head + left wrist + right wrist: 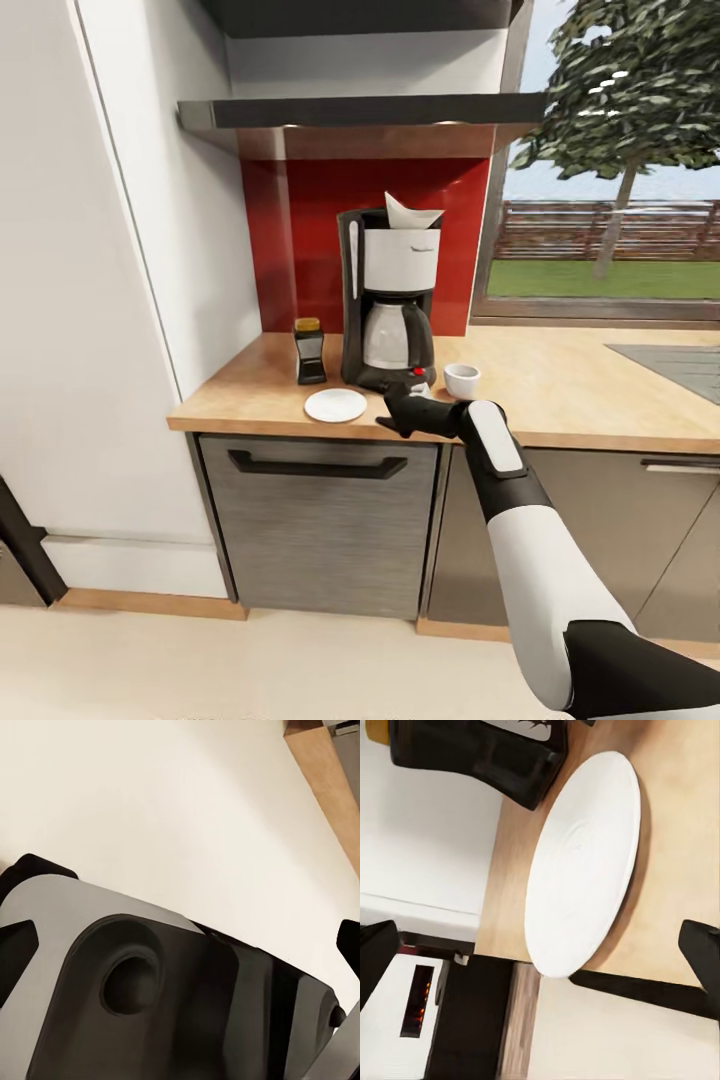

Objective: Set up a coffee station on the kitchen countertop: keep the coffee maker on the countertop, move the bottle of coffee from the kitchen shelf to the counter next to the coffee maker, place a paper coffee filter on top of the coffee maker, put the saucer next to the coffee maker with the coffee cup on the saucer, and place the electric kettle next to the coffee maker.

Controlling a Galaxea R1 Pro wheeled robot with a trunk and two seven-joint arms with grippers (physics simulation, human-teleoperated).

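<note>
The coffee maker (pixel 387 300) stands on the kitchen countertop (pixel 560 385) with the paper coffee filter (pixel 410 212) on top. To its left is the bottle of coffee (pixel 309 352) (pixel 472 754). The saucer (pixel 336 405) (pixel 585 862) lies bare in front. The coffee cup (pixel 461 380) sits on the counter right of the machine, off the saucer. My right gripper (pixel 395 410) (pixel 540 956) hovers open just right of the saucer, holding nothing. My left gripper (pixel 180 941) is open, low by my own body. The kitchen shelf (pixel 370 110) hangs above. The electric kettle is out of view.
A tall white cabinet (pixel 90 300) walls off the counter's left end. A steel sink (pixel 680 365) is inset at the far right, under a window (pixel 610 200). Dark drawer fronts (pixel 320 520) sit below the counter edge.
</note>
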